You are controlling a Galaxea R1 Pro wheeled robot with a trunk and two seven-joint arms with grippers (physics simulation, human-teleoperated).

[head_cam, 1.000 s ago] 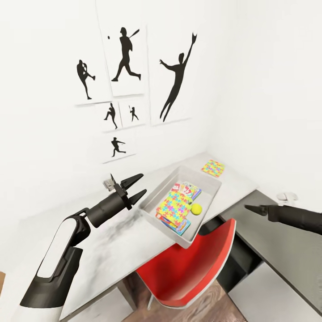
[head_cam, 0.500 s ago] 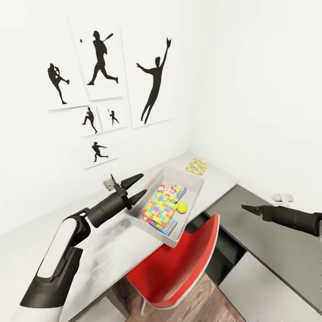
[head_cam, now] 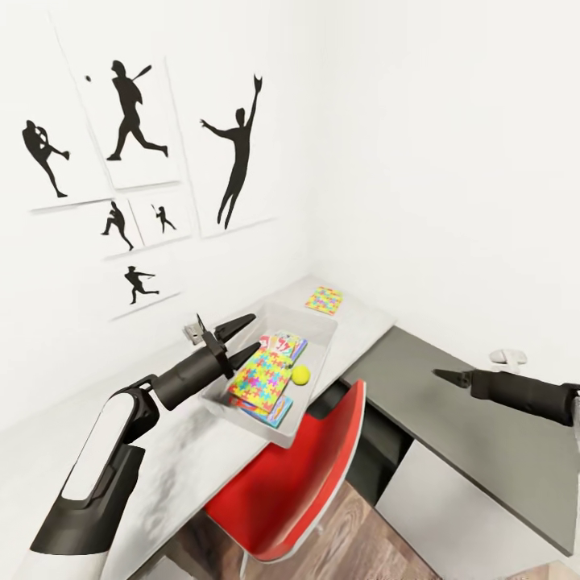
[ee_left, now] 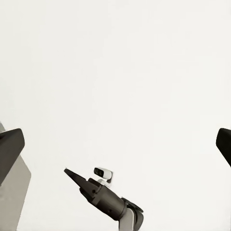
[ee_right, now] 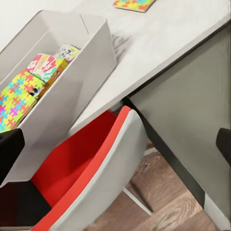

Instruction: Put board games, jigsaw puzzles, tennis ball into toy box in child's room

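toy box: one jigsaw puzzle inside | second (outside) on table

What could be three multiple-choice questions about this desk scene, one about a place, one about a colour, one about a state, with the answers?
1. Where does the second jigsaw puzzle lie?
A. Inside the toy box
B. On the light grey table top beyond the toy box
C. On the chair seat

2. What colour is the inner side of the chair?
A. Blue
B. Black
C. Red

3. In what state is the left gripper?
A. Open, holding nothing
B. Shut on the tennis ball
C. Shut on a puzzle

Answers:
1. B: the head view shows it flat on the table, apart from the toy box.
2. C: the seat and back are red, with a grey outer shell in the right wrist view.
3. A: its two fingers are spread with nothing between them; the tennis ball rests in the toy box.
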